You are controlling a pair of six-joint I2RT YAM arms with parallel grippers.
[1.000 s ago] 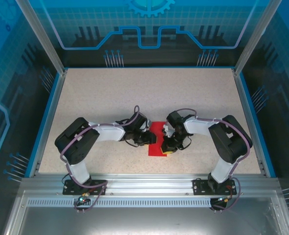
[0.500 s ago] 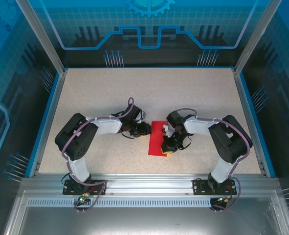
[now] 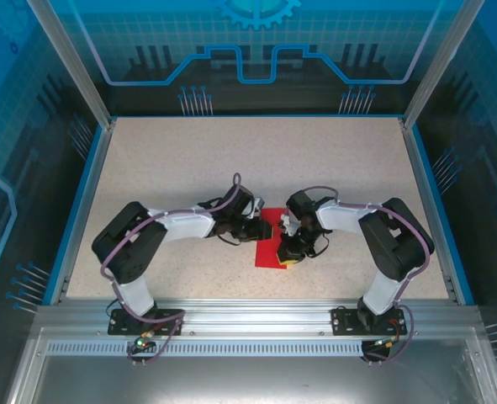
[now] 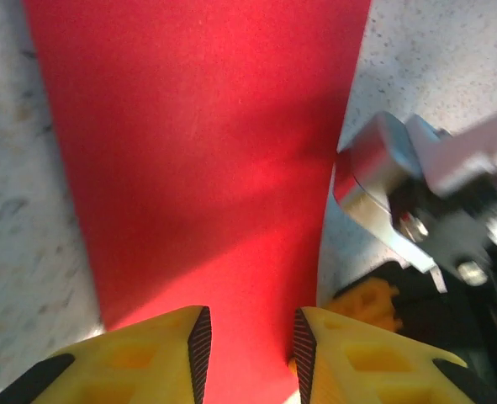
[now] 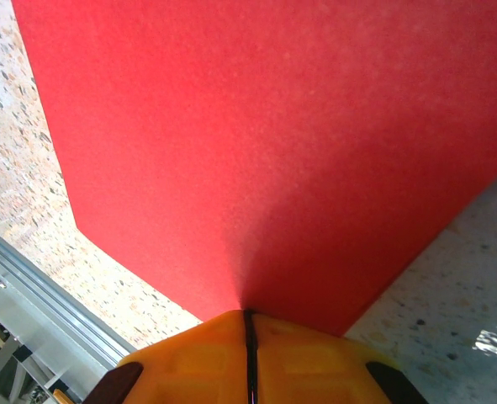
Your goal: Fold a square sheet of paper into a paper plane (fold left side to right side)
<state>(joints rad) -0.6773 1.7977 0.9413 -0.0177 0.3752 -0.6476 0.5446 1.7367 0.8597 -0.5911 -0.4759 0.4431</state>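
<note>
Top view: the square sheet of paper point(image 3: 269, 251) lies on the speckled table point(image 3: 248, 160) between the two arms, near the front aluminium rail point(image 3: 256, 316). It shows as a narrow red rectangle. The left gripper point(image 3: 255, 231) overlaps its upper left edge and the right gripper point(image 3: 291, 252) covers its lower right edge.

Left wrist view: the left gripper point(image 4: 248, 358) has its yellow fingers point(image 4: 160, 358) apart, with red paper point(image 4: 206, 168) visible through the gap. A metal bracket point(image 4: 383, 181) on the right arm stands just beside the sheet's right edge.

Right wrist view: the right gripper point(image 5: 250, 337) has its fingers pressed together, and the tips meet the paper point(image 5: 273, 143) at its near edge. Whether paper is nipped between them cannot be told.
</note>
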